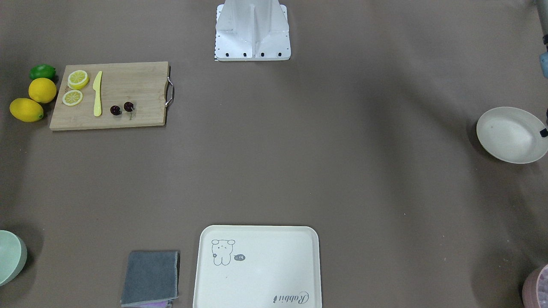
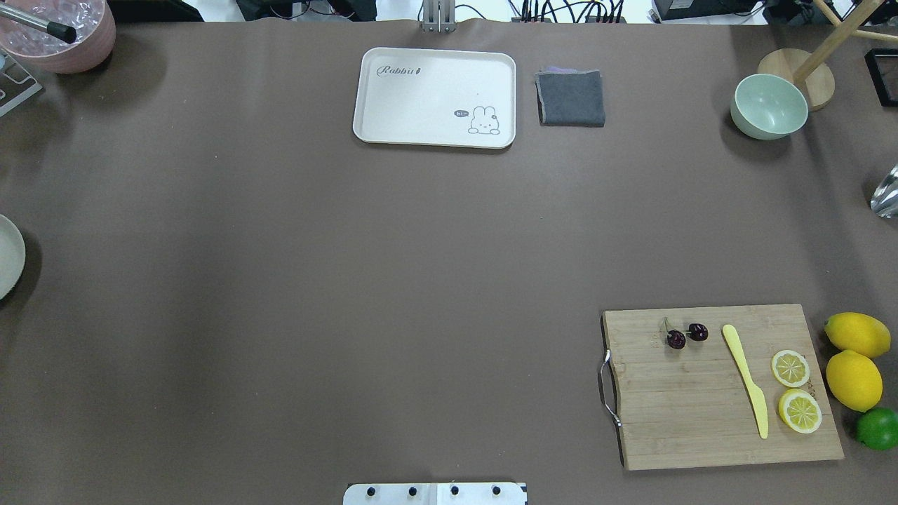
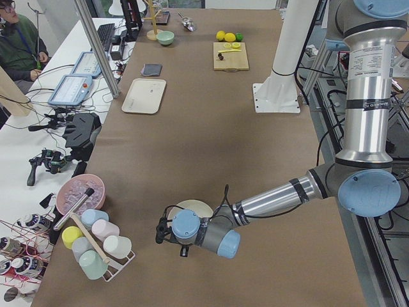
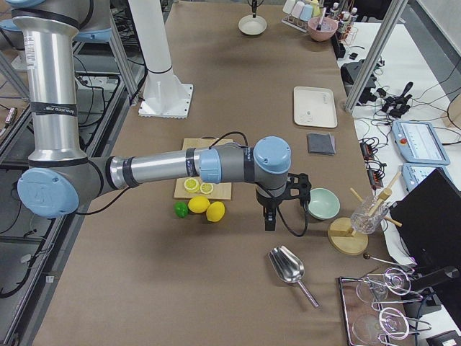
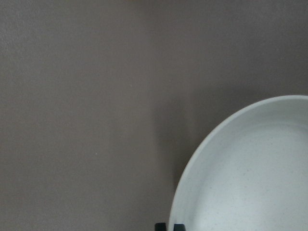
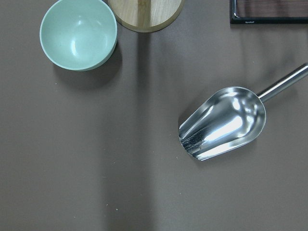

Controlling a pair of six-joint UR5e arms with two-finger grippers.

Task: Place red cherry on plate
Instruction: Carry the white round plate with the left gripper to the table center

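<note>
Red cherry (image 2: 686,335): on cutting board (image 2: 701,421).
Plate (image 1: 509,134): well apart.
Left claw (image 3: 161,231): at plate rim; pinching it.
Right claw (image 4: 268,216): cannot tell if apart.

Desk (image 2: 280,280): brown cover, matt, few soft creases.
Chopping board (image 2: 701,421): pale wood, stripy grain, matt. Handle (image 2: 609,388): shiny metal.
Red cherry (image 2: 686,335): 2 dark balls, glossy.
Knife (image 2: 746,379): yellow plastic, smooth.
Plate (image 1: 509,134): cream, smooth, tiny speckles, dull shine.
Tray (image 2: 435,97): same cream look, matt.
Bowl (image 6: 78,33): pale green, smooth, soft shine.
Scoop (image 6: 224,122): metal, mirror-shiny.
Cloth (image 2: 571,98): grey, fuzzy.
</note>
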